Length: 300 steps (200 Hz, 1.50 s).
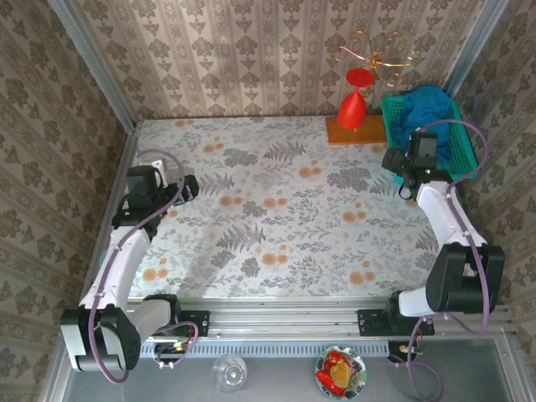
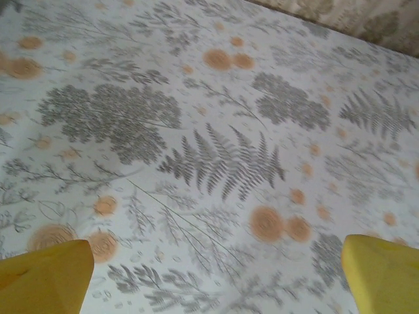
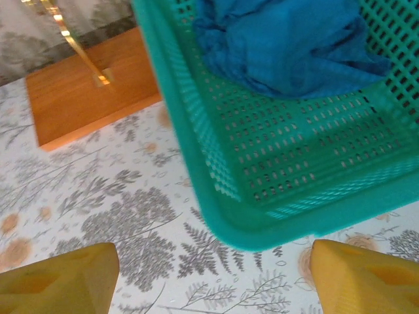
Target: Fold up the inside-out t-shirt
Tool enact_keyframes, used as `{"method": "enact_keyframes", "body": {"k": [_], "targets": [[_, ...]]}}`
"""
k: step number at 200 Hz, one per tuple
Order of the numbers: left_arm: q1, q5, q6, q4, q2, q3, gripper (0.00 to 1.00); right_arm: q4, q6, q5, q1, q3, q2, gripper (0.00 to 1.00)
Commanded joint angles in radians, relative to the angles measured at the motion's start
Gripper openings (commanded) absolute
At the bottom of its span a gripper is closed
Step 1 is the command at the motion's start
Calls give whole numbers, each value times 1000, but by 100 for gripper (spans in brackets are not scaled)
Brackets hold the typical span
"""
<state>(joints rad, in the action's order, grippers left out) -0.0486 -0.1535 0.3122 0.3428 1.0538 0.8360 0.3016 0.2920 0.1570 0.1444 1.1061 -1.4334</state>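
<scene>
The inside-out t-shirt (image 1: 425, 107) is a crumpled blue heap lying in the teal mesh basket (image 1: 461, 142) at the table's back right corner. The right wrist view looks down on the t-shirt (image 3: 294, 46) inside the basket (image 3: 216, 163). My right gripper (image 1: 405, 170) hovers just in front of the basket's near left corner, its yellow fingers (image 3: 59, 278) wide apart and holding nothing, so my right gripper (image 3: 216, 281) is open. My left gripper (image 1: 189, 188) is open over bare tablecloth at the left, with its yellow fingertips (image 2: 46, 275) apart.
A red wine glass hangs upside down over an orange wooden board (image 1: 356, 130) with a gold wire stand (image 1: 377, 59), just left of the basket. The floral tablecloth (image 1: 285, 218) spreads across the middle. Wallpapered walls close in the back and sides.
</scene>
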Motion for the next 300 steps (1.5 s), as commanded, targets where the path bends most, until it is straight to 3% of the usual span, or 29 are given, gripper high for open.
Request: {"method": "enact_keyframes", "body": {"k": [1, 21, 40, 112, 197, 226, 281, 300], "targets": [[7, -127, -73, 269, 18, 108, 98, 123, 67, -7, 41, 108, -100, 78], [6, -152, -176, 351, 45, 161, 98, 115, 77, -38, 67, 196, -196, 78], [6, -127, -224, 323, 54, 134, 98, 72, 105, -42, 85, 252, -277, 79], [-5, -51, -277, 295, 83, 51, 98, 24, 259, -71, 158, 571, -661, 78], [-5, -50, -299, 282, 101, 46, 98, 85, 398, -137, 193, 957, -1006, 77], [-8, -46, -302, 282, 104, 41, 98, 106, 395, -170, 203, 1050, -1079, 61], [-13, -52, -304, 281, 106, 41, 98, 65, 357, -203, 197, 1039, -998, 6], [-14, -65, -303, 278, 100, 41, 98, 28, 351, -201, 184, 980, -903, 0]]}}
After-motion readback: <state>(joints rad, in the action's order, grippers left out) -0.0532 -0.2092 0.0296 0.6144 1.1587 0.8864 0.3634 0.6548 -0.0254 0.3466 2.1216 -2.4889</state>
